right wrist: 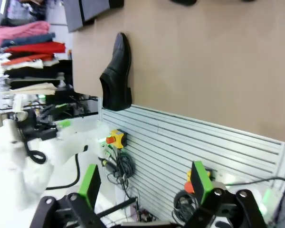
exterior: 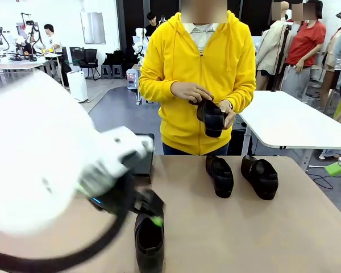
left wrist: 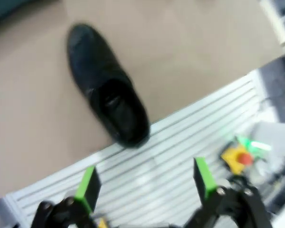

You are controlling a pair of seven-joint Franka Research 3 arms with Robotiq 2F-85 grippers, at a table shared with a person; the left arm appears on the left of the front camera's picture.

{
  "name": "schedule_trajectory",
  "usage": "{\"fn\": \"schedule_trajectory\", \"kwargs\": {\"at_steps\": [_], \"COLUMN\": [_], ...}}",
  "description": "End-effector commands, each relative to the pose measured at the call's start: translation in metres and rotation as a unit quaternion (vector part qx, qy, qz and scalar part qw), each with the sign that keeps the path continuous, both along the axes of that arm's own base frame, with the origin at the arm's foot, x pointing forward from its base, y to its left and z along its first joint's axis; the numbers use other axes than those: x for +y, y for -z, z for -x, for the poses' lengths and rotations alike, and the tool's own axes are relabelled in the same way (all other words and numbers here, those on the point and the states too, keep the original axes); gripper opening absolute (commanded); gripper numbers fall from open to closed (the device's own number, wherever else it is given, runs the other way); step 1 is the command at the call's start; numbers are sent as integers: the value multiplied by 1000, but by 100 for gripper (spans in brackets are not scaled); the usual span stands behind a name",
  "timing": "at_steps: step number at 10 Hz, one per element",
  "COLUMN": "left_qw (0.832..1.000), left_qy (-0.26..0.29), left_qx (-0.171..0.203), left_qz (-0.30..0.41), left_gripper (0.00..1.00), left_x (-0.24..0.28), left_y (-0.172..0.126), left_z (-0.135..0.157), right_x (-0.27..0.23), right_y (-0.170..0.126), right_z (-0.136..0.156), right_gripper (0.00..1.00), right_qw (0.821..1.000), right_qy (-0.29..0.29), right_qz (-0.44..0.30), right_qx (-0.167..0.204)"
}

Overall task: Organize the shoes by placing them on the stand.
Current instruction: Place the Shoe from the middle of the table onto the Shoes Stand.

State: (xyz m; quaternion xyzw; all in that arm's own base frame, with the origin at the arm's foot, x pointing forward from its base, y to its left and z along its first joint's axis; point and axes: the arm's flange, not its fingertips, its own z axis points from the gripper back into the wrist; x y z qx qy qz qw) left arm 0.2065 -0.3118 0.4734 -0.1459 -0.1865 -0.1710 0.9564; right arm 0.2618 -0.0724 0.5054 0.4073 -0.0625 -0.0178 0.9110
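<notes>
One black loafer (exterior: 149, 242) lies near the table's front edge, toe pointing away. My left gripper (exterior: 152, 216) hovers well above the table, blurred. In the left wrist view the jaws of this gripper (left wrist: 146, 180) stand open over the table's slatted edge, with the shoe (left wrist: 107, 90) ahead and nothing between them. Two more shoes (exterior: 220, 175) (exterior: 260, 176) sit side by side at the far middle. The person's hands hold another shoe (exterior: 212, 116). My right gripper (right wrist: 145, 183) is open and empty, off the table's edge. A black stand (exterior: 143, 152) sits behind my left arm.
The person in a yellow hoodie (exterior: 199, 68) stands at the far side. My white left arm (exterior: 45, 170) blocks much of the left table. A white slatted rail (right wrist: 194, 142) with cables and a red-and-yellow button (right wrist: 115, 138) runs along the near edge. The tan tabletop (exterior: 244, 227) lies bare at front right.
</notes>
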Motion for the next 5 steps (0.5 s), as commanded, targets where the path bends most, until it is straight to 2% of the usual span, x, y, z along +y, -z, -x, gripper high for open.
{"fn": "schedule_trajectory", "kwargs": {"at_steps": [1, 2, 3, 4, 5], "left_qw": [995, 997, 999, 999, 999], "left_qy": [-56, -54, -23, -15, -15], "left_qx": [-76, -54, -23, -51, -51], "left_qz": [-5, -10, -6, 2, 2], "left_gripper": [100, 100, 100, 100, 100], "left_x": [-42, -62, -61, -49, -49], "left_y": [32, 50, 49, 43, 43], "left_z": [-44, -49, -50, -13, -13], "right_x": [-6, -6, -6, -6, -6], "right_y": [0, 0, 0, 0, 0], "right_z": [0, 0, 0, 0, 0], "right_gripper": [100, 100, 100, 100, 100], "right_qw": [1000, 1000, 1000, 1000, 1000], "right_qy": [-10, -10, -10, -10, -10], "right_qz": [2, 2, 2, 2, 2], "right_qx": [-8, -8, -8, -8, -8]}}
